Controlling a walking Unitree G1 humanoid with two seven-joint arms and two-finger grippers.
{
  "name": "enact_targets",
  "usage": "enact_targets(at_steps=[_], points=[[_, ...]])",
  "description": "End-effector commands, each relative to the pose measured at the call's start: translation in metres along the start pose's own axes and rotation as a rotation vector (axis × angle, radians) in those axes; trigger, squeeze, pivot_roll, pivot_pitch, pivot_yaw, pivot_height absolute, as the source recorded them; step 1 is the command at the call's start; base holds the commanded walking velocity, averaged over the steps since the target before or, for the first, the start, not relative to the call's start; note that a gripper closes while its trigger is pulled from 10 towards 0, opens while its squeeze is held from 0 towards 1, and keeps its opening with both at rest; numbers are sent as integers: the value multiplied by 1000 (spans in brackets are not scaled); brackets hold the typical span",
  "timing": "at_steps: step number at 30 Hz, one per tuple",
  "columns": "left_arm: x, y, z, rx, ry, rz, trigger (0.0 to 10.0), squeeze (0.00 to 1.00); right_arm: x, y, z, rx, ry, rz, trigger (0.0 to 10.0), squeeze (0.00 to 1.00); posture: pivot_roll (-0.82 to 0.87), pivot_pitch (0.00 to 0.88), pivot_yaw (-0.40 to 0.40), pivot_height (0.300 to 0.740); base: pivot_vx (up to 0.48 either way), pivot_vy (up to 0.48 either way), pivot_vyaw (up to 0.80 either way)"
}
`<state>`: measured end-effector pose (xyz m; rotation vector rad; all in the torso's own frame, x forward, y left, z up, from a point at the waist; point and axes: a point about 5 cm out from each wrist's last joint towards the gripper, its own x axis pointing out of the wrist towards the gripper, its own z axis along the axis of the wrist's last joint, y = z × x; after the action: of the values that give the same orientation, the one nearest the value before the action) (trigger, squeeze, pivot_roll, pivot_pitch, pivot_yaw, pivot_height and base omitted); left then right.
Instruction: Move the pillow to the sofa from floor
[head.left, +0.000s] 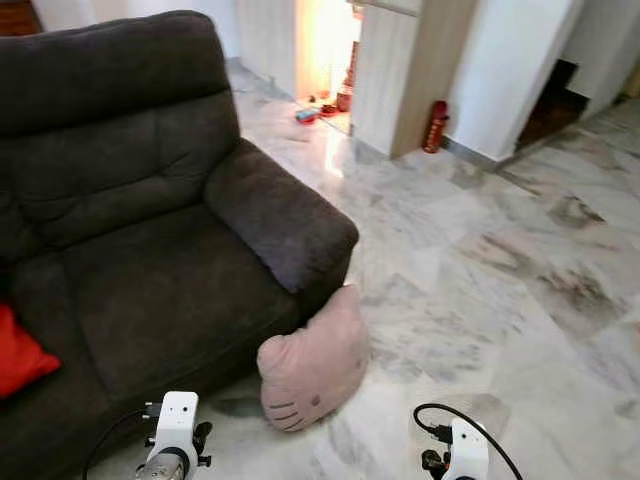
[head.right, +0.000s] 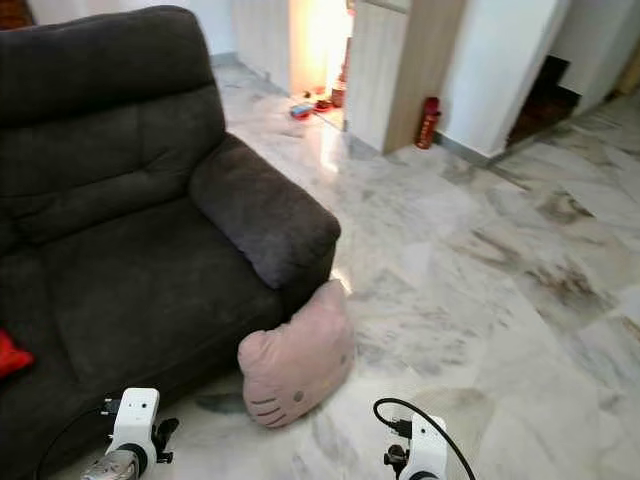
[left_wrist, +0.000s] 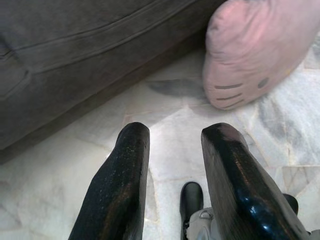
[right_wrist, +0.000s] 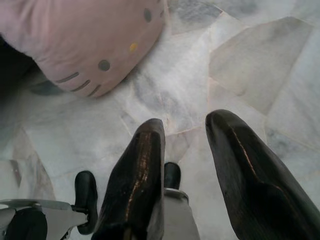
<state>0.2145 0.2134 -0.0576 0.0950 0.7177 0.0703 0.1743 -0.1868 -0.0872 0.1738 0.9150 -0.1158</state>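
Plush pillow (head.left: 313, 363), glossy marble floor (head.left: 480, 290)

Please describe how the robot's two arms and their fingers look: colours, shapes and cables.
Each wrist ends in a white, boxy module: left arm with a silver cylinder below it and a thin black cable, right arm with a looping black cable. The left gripper and right gripper each have two long, glossy black fingers with rounded tips.

The sofa (head.left: 150, 260) runs off the left edge, and so does a red cushion (head.left: 18, 355) on its seat. Small objects (head.left: 318, 108) by the bright doorway (head.left: 328, 45) are too small to tell.
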Motion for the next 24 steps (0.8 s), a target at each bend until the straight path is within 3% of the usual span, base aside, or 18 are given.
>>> enact_targets(at_steps=[1,24], points=[[0,-2,-3,-17,18,-2,10000,0,0,-1,2,7,-10,-6,10000,0,15,0,-50,736,0,0,800],[0,-4,-5,-10,34,-8,10000,0,0,0,2,2,-8,2,10000,0,16,0,-48,736,0,0,646]])
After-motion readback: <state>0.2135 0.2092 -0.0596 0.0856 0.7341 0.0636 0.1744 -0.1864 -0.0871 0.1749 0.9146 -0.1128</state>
